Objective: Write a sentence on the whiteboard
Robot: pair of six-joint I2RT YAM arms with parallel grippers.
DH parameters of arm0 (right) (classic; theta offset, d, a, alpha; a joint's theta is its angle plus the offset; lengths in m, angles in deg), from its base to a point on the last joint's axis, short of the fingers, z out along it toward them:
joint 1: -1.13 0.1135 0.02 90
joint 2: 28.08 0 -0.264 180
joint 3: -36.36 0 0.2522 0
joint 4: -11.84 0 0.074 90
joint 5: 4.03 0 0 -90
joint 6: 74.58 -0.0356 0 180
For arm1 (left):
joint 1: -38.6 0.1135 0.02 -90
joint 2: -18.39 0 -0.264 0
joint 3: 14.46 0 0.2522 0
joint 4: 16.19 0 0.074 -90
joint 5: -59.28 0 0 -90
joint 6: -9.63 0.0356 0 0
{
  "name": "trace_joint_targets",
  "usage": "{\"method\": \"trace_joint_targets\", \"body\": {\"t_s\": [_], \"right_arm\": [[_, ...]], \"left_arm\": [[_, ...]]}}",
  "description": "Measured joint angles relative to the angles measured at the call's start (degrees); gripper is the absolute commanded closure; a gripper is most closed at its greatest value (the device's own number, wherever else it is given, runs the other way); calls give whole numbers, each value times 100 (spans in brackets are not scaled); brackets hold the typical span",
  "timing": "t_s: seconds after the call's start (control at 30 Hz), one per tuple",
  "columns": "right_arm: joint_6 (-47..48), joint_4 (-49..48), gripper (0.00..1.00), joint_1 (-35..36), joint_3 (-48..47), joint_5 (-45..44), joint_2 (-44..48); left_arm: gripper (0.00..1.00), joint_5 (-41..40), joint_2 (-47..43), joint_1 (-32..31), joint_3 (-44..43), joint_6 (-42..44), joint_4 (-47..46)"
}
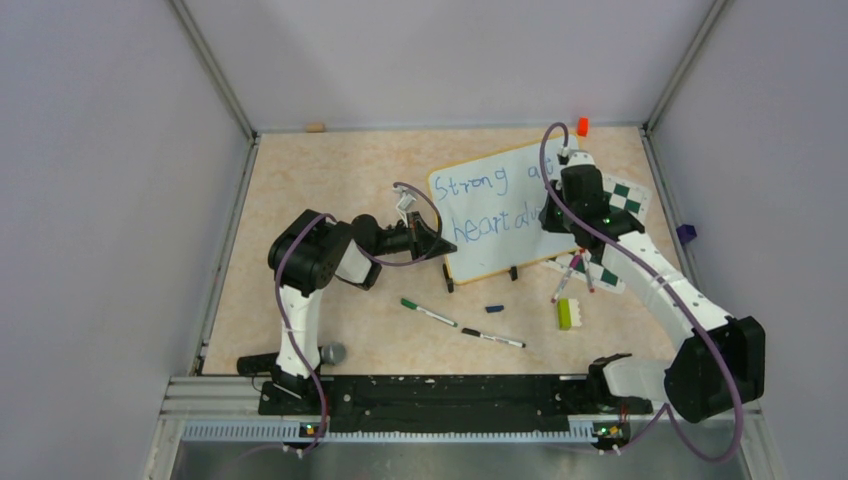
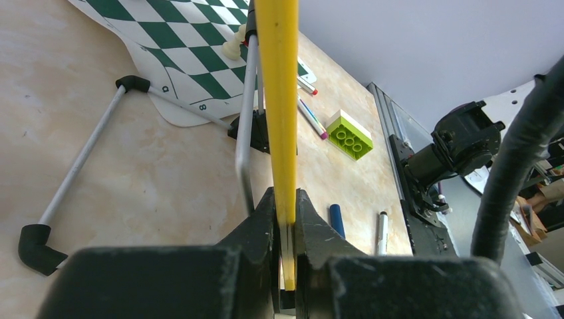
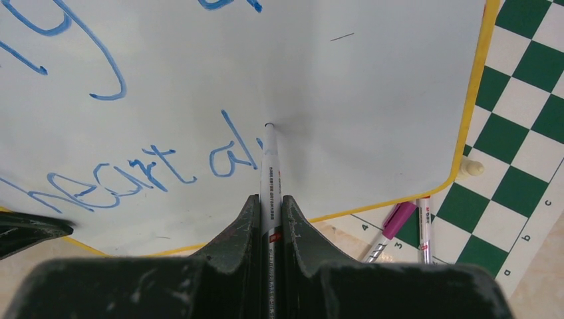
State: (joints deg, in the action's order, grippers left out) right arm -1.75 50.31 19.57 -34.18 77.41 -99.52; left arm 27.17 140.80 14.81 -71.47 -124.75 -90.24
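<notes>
The whiteboard (image 1: 495, 215) with a yellow rim stands tilted at the middle of the table. Blue writing (image 1: 490, 205) on it reads "Strong at" above "heart al". My left gripper (image 1: 432, 240) is shut on the board's left yellow edge (image 2: 279, 100). My right gripper (image 1: 558, 215) is shut on a white marker (image 3: 270, 169). The marker's tip touches the board (image 3: 372, 100) just right of the letters "al" (image 3: 233, 156).
A green-and-white chessboard (image 1: 625, 205) lies behind and right of the board. Pink and red markers (image 3: 406, 222) lie on it. A green-capped marker (image 1: 428, 312), a black-capped marker (image 1: 492, 338), a blue cap (image 1: 494, 308) and a green brick (image 1: 564, 313) lie in front.
</notes>
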Motion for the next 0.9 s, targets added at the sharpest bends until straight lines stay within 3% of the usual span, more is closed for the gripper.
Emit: {"method": "trace_joint_targets", "body": {"t_s": [0.5, 0.9], "right_arm": [[-109, -24, 100, -24, 505, -166, 166], [-109, 59, 100, -74, 55, -240, -39]], "left_arm": [[100, -4, 0, 0, 0, -9, 2], [100, -4, 0, 0, 0, -9, 2]]}}
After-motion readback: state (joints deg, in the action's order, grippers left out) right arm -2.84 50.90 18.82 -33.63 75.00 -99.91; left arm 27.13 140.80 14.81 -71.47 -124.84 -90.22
